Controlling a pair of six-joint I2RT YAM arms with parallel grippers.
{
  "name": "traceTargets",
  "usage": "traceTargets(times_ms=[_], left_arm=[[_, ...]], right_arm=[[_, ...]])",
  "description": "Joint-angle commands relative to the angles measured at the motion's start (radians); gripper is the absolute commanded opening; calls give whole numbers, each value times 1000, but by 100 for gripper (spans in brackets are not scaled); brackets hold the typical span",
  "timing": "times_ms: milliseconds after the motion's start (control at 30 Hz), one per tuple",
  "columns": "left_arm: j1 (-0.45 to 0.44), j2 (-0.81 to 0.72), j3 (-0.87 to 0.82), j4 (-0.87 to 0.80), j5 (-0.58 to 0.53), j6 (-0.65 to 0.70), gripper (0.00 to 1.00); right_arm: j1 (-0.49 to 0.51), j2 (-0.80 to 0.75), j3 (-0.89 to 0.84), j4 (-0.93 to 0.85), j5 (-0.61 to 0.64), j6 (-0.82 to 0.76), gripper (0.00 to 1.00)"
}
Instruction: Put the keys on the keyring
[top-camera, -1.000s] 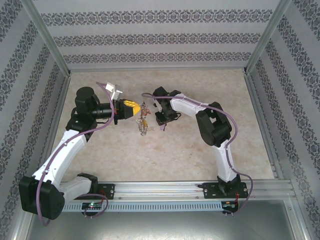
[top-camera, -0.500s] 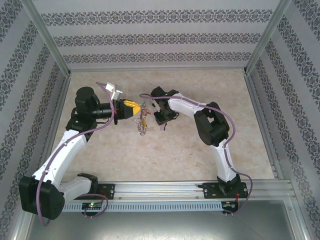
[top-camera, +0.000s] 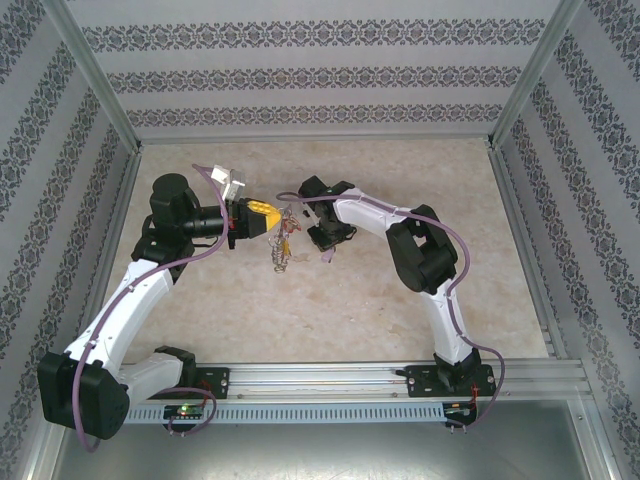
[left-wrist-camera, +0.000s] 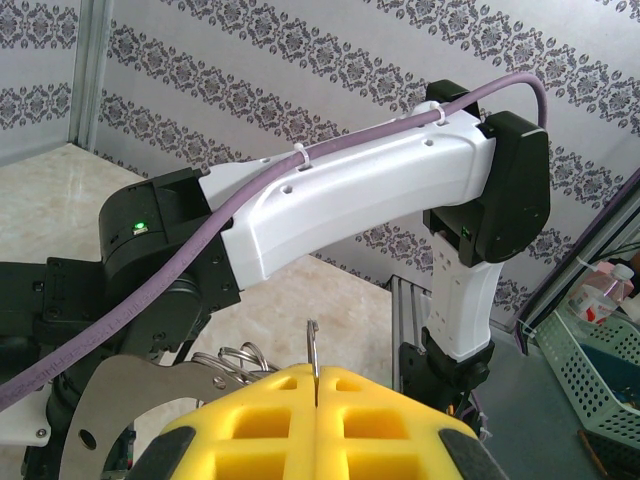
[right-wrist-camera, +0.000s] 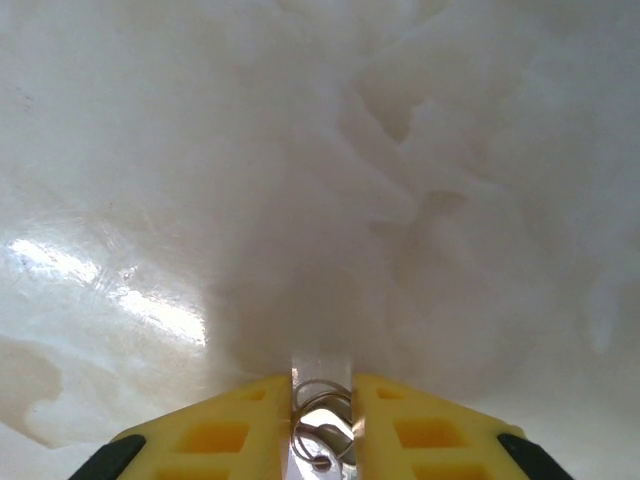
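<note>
My left gripper (left-wrist-camera: 315, 378) is clamped shut on the thin wire of the keyring (top-camera: 284, 236), held over the beige marbled tabletop (top-camera: 400, 320) with its small keys (top-camera: 283, 260) dangling beneath. Just right of the keyring, my right gripper (right-wrist-camera: 322, 390) has its 2 jaws narrowly apart around wire coils and a pale piece; I cannot tell whether they grip. Behind the keyring rise walls (top-camera: 320, 75) papered in grey ornamental bands.

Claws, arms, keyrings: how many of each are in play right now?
Arms: 2 (left arm, right arm)
Claws: 2 (left claw, right claw)
Keyring: 1
Total: 5
</note>
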Motion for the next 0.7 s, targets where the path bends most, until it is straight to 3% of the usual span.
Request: traceTargets(times_ms=[0,400,667], left_arm=[[11,-27,5,44,18,13,0],[12,-26,3,51,17,10,0],[11,-18,3,53,12,11,0]], right_arm=[[9,-22,-33,-34,31,-8,20],[2,-87,-81,4,15,-1,3],[-38,-267,-294,255,-203,-7,0]])
